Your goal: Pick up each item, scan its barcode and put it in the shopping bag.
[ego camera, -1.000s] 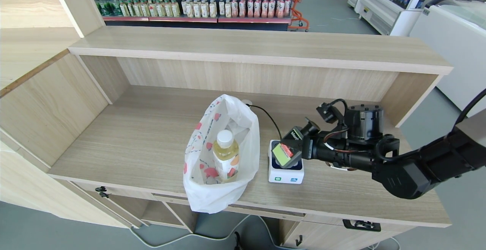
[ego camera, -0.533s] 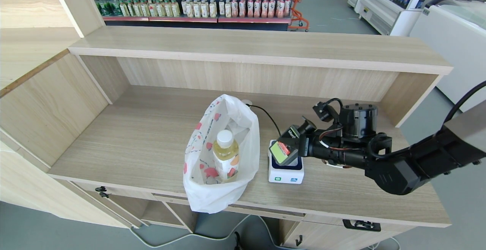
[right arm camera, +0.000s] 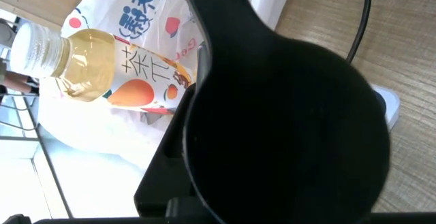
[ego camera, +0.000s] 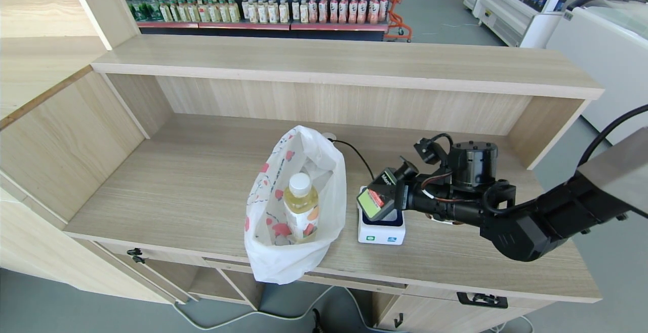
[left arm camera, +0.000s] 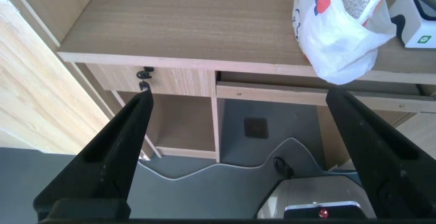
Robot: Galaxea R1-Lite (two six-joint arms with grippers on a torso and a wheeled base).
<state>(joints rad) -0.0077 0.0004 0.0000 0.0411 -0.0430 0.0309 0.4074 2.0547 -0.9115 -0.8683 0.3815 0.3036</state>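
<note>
Gripping a small pack (ego camera: 371,205) tight with the right gripper (ego camera: 383,199), just above the scanner (ego camera: 381,229). To reach the shopping bag (ego camera: 276,257), need to go left: sits just beside the scanner, mouth open upward, a bottle (ego camera: 300,206) standing inside. Probably best to lift a bit first, over the rim. Left gripper (left arm camera: 238,98) spread wide with nothing in it, high by the counter (left arm camera: 204,20) front, farther off.

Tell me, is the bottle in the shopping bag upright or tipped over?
Upright. The bottle stands inside the shopping bag, its white cap on top, in the head view.
</note>
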